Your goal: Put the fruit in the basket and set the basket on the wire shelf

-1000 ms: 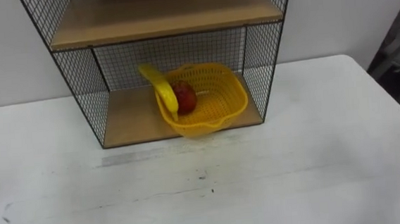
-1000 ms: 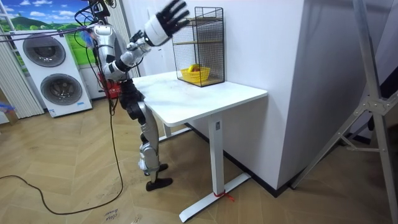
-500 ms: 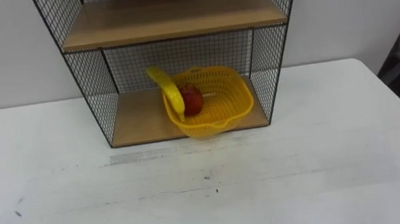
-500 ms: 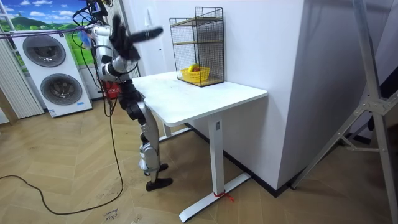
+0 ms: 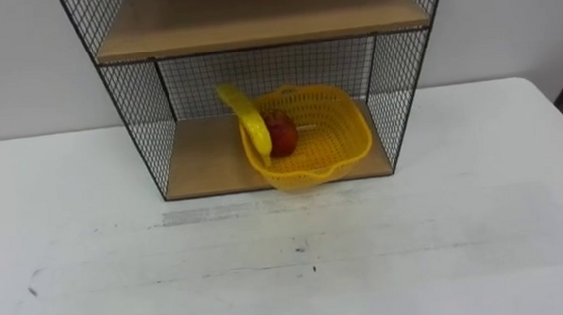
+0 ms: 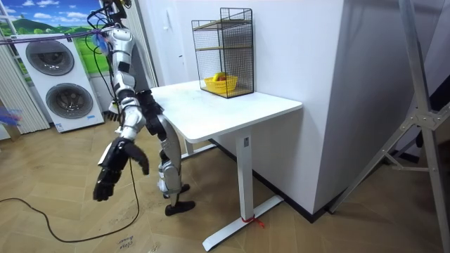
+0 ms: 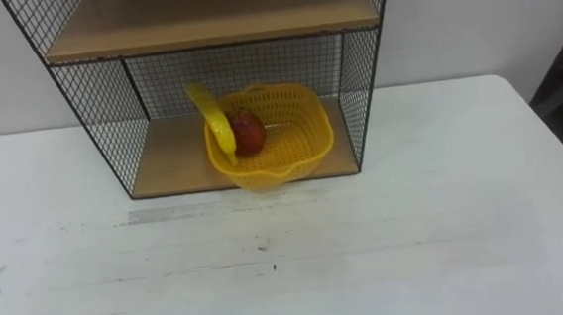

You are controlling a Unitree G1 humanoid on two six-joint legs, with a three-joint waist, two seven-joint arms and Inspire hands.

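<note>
Right hand (image 6: 112,172) down from overhead, low beside the table (image 6: 232,112), fingers (image 6: 104,190) loose, empty (basket (image 5: 338,139) of fruit (image 5: 282,134) inside wire shelf (image 5: 202,155)).

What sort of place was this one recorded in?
Probably a laundry or utility room set up for housework trials: two washing machines stand at the back, a white table against the wall carries a wire shelf, and the floor is wood.
</note>
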